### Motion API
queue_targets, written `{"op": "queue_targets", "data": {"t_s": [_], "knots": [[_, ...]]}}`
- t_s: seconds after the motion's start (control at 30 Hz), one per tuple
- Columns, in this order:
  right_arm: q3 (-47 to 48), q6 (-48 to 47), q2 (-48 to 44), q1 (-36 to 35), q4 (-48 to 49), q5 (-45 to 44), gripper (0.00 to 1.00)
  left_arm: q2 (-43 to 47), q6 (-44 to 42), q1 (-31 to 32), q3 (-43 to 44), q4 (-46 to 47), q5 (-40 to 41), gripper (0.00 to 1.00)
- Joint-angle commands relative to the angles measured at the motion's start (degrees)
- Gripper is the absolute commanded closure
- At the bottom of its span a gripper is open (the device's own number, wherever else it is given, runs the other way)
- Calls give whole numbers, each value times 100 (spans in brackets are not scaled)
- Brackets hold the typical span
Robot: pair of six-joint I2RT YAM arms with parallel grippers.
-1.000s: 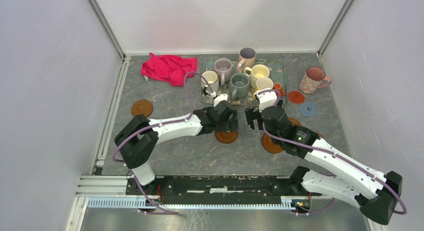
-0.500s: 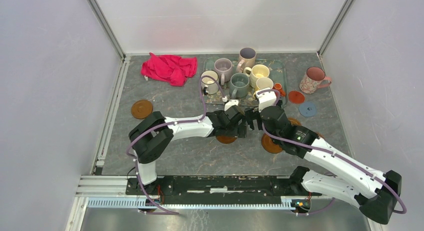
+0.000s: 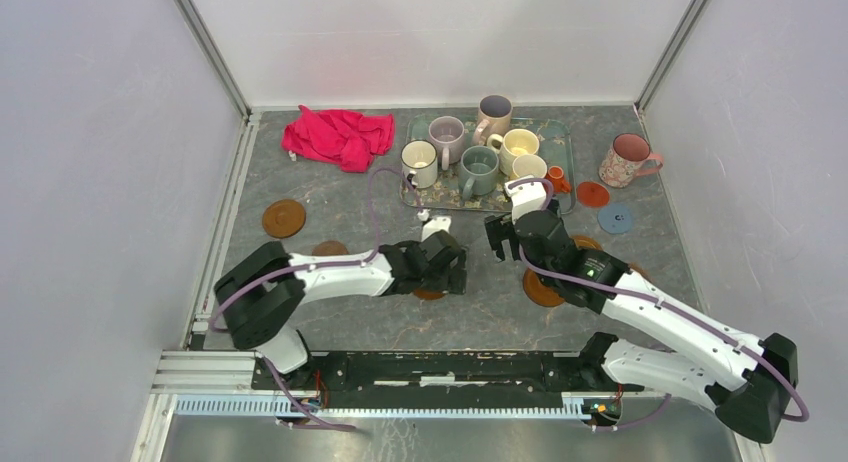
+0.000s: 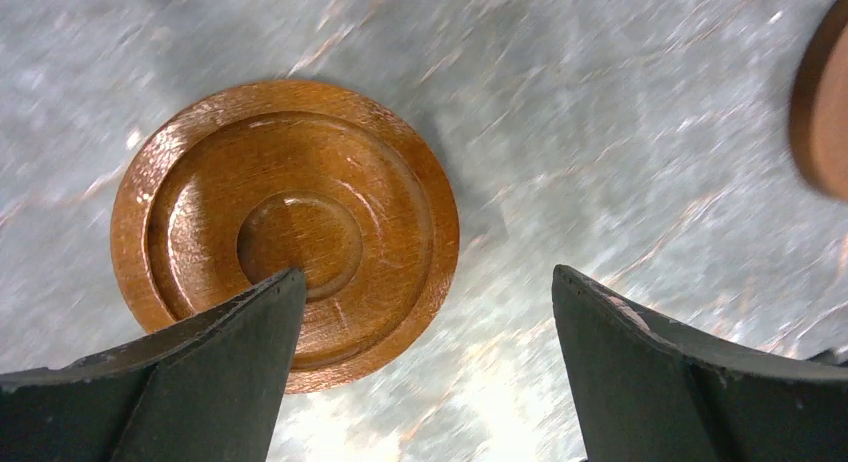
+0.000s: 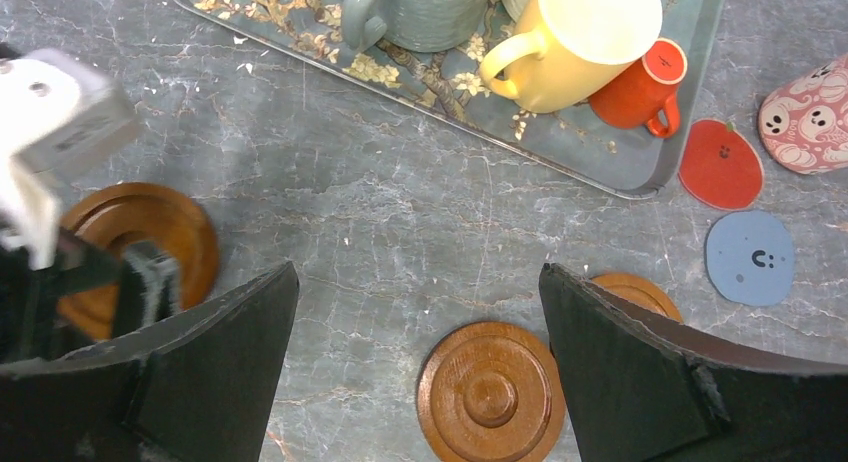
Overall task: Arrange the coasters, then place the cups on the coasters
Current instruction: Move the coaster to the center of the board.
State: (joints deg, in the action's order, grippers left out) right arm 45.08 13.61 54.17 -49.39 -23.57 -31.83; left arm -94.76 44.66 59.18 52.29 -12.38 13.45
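My left gripper (image 3: 449, 273) is open and slides an amber coaster (image 4: 285, 232) along the table; its left finger overlaps the disc's near edge and nothing is between the jaws. My right gripper (image 3: 503, 240) is open above bare table, with a second amber coaster (image 5: 490, 392) below it and a third (image 5: 630, 290) behind its right finger. A red coaster (image 5: 720, 162) and a blue coaster (image 5: 750, 257) lie to the right. Cream (image 3: 420, 162), mauve (image 3: 447, 137), grey-green (image 3: 478, 170) and yellow (image 5: 580, 42) cups and a tiny orange cup (image 5: 640, 87) stand on the teal tray (image 5: 620, 152). The pink floral cup (image 3: 628, 160) stands off it.
A red cloth (image 3: 338, 137) lies at the back left. A dark brown coaster (image 3: 284, 218) and another brown one (image 3: 329, 248) sit at the left. White walls close in the table on three sides, and the two grippers are near each other.
My left arm swung right toward the right gripper, then drew back left and nearer, uncovering a brown coaster at the left. The amber coaster under it now lies slightly left and nearer.
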Motion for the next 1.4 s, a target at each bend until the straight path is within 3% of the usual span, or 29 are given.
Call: {"op": "queue_targets", "data": {"t_s": [0.0, 0.37, 0.67, 1.17, 1.37], "knots": [[79, 27, 129, -16, 286, 74, 2, 722, 130, 36, -798, -637, 139, 0], [202, 2, 593, -19, 553, 271, 2, 2501, 902, 41, -2124, -1662, 536, 0], [214, 6, 753, -18, 609, 321, 2, 3091, 1191, 41, -2504, -1966, 485, 0], [198, 94, 645, -23, 426, 102, 2, 2334, 745, 41, -2018, -1506, 341, 0], [107, 183, 499, -18, 387, 48, 2, 2422, 658, 41, -1879, -1591, 293, 0]]}}
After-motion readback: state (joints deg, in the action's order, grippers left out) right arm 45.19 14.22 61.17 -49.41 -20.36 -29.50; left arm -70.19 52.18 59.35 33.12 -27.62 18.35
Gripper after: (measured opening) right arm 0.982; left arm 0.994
